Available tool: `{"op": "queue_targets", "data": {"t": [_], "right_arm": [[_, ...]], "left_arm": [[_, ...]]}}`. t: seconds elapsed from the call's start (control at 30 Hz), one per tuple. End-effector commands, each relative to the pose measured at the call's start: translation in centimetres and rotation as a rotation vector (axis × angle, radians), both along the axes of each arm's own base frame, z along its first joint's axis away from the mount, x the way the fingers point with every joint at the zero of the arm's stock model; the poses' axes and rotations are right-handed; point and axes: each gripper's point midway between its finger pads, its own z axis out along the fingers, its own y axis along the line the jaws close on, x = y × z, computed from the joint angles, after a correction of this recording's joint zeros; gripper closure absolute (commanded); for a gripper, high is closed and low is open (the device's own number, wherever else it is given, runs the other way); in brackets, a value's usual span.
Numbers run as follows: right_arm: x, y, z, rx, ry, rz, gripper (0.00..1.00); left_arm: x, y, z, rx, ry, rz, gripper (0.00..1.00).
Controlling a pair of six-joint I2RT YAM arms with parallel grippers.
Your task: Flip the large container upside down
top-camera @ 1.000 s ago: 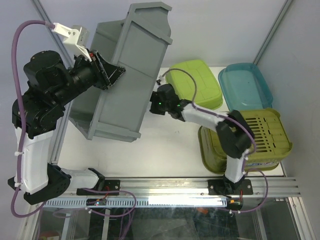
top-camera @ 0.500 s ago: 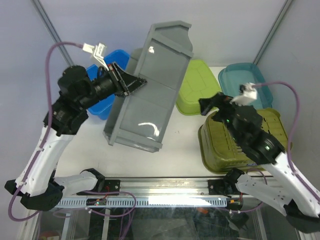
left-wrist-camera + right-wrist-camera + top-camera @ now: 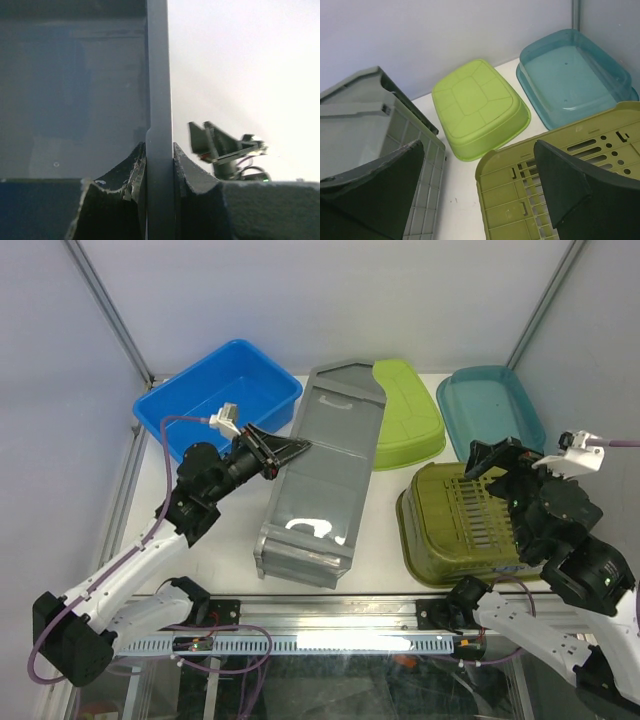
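Large container point(image 3: 322, 475) lies on the tabletop point(image 3: 375, 515) between the blue tub point(image 3: 215, 390) and the upturned lime tub point(image 3: 410, 425), its outer side wall showing from above. The olive slotted basket point(image 3: 470, 525) sits to its right. My left pincer point(image 3: 159, 155) is clamped on one thin wall of the container. My right pincer point(image 3: 477, 145) hangs spread wide and empty over the basket.

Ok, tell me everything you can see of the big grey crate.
The large container is a grey rectangular plastic crate, glossy on its upper side, gridded on its right outer face. It lies on the table between the blue tub and the lime tub, seemingly tipped. The left gripper is shut on its left wall; the right gripper hangs clear.
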Motion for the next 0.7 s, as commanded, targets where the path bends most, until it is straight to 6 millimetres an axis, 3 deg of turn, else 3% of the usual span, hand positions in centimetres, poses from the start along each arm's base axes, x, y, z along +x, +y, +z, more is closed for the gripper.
{"op": "queue_targets", "data": {"t": [0.0, 0.1, 0.27, 0.43, 0.67], "right_arm": [[0.8, 0.4, -0.8, -0.043, 0.029, -0.017, 0.04], [1.1, 1.1, -1.3, -0.038, 0.045, -0.001, 0.04], [1.3, 1.7, -1.5, -0.022, 0.05, 0.023, 0.04], [1.3, 1.9, -1.6, -0.018, 0.051, 0.033, 0.04], [1.3, 2.3, -1.8, -0.012, 0.055, 0.048, 0.04]], "left_arm": [[-5.1, 6.0, 14.3, -0.599, -0.264, 0.017, 1.0], [-4.4, 8.0, 11.7, -0.746, -0.152, 0.067, 1.0], [-2.2, 10.0, 4.4, -0.753, 0.061, 0.238, 1.0], [-2.5, 12.5, -0.6, -0.753, 0.152, 0.358, 1.0], [-4.1, 14.3, -8.4, -0.511, 0.303, 0.5, 1.0]]}}
